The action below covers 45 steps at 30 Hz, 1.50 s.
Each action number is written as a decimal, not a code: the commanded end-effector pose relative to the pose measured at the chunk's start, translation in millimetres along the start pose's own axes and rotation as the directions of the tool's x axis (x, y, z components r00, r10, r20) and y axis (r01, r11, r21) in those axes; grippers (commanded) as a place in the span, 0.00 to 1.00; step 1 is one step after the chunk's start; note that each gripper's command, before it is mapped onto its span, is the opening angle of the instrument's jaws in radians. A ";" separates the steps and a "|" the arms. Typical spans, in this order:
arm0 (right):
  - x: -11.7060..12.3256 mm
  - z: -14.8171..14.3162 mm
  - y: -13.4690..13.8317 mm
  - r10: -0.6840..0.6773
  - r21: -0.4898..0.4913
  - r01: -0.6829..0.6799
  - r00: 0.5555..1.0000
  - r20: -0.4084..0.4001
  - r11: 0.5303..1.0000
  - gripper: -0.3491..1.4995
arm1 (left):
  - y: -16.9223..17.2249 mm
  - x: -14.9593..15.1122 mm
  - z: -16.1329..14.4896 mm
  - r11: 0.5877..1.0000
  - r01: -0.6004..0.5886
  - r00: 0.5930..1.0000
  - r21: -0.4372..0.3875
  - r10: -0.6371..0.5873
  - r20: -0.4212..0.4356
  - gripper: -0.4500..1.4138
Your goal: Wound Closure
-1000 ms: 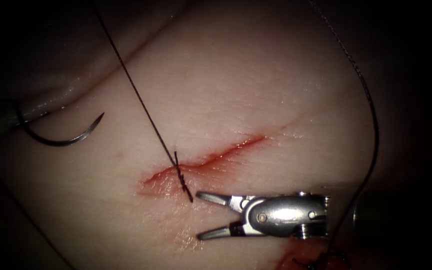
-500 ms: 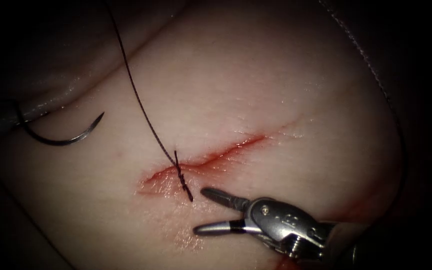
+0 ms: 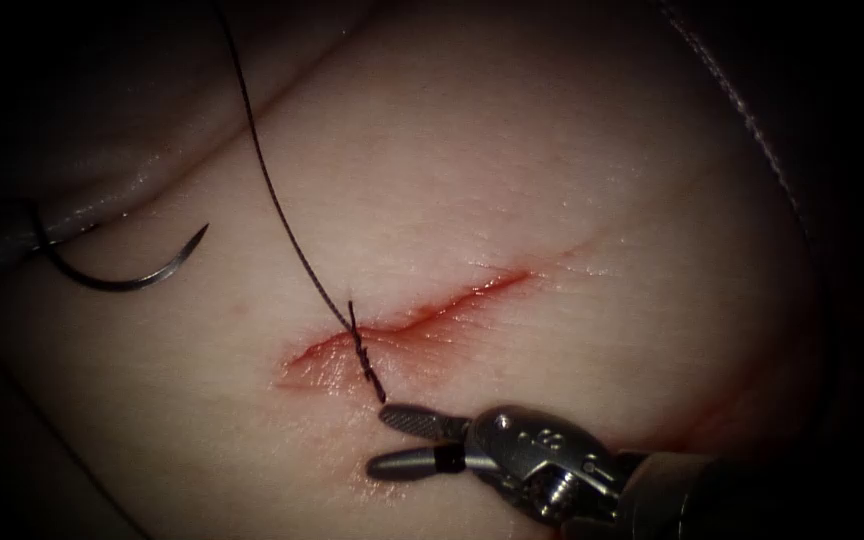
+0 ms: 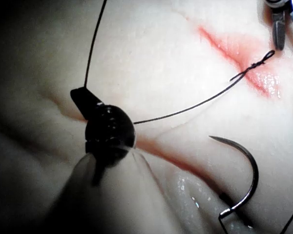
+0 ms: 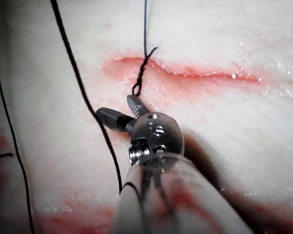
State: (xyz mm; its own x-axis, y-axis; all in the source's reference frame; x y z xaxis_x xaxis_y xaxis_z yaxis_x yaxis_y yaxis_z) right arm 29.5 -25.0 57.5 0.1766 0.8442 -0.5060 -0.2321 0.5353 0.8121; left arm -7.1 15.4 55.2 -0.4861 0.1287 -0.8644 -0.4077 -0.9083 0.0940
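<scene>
The cut (image 3: 452,300) runs slantwise across the tissue (image 3: 512,160), with a knotted stitch (image 3: 362,350) over its left part. My right tool (image 3: 380,440) stands open just right of and below the knot's short tail, holding nothing; its upper jaw nearly touches the tail end (image 5: 136,88). From the knot the thread (image 3: 272,190) curves up and left to my left tool (image 4: 85,97), which is shut on it. The curved needle (image 3: 122,275) lies free on the tissue far left of the cut, not in the tissue and held by neither tool.
A second strand of thread (image 3: 752,120) runs along the tissue's dim right edge. Red fluid (image 5: 63,219) stains the tissue near the right tool's shaft. A wet fold of tissue (image 3: 132,195) lies beside the needle.
The right tool has moved left and turned toward the knot's tail, its open jaws narrowing a little. The long thread from the knot went from straight to curved. The needle stayed put.
</scene>
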 end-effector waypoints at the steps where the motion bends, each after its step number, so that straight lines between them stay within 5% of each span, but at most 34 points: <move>1: 0.0 0.5 0.0 0.008 -0.010 -0.008 1.000 -0.006 1.000 0.45 | 0.5 -0.3 0.6 1.000 -0.002 1.000 -0.001 0.002 0.000 0.00; 7: 1.3 0.7 0.2 0.025 -0.035 -0.027 0.999 -0.037 0.999 0.43 | 1.4 -0.4 0.4 1.000 -0.011 1.000 -0.004 0.011 -0.005 0.00; 27: 0.3 2.1 2.1 0.000 -0.050 -0.002 1.000 -0.027 0.999 0.38 | 2.5 0.1 0.8 1.000 -0.017 1.000 -0.011 0.017 -0.009 0.00; 40: 0.3 3.3 1.0 0.018 -0.078 -0.018 1.000 0.005 0.997 0.06 | 2.9 0.1 0.9 1.000 -0.019 1.000 -0.011 0.019 -0.015 0.00; 42: 0.4 3.4 1.2 0.017 -0.106 -0.016 1.000 0.003 0.994 0.13 | 3.0 0.0 0.8 1.000 -0.020 1.000 -0.011 0.020 -0.017 0.00; 43: 0.5 3.3 1.4 0.017 -0.130 -0.018 1.000 -0.006 0.991 0.30 | 3.1 0.0 0.8 1.000 -0.022 1.000 -0.014 0.022 -0.018 0.00; 45: 0.7 3.1 1.4 -0.038 -0.138 0.037 0.999 -0.002 0.990 0.35 | 3.1 0.0 0.8 1.000 -0.025 1.000 -0.020 0.024 -0.018 0.00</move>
State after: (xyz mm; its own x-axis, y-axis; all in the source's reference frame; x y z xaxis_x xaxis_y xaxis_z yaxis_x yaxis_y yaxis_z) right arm 31.9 -23.3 58.5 0.1948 0.8012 -0.5659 -0.3513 0.5956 0.7224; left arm -8.4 12.8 55.3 -0.4835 0.0996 -0.8696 -0.3814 -0.9182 0.1070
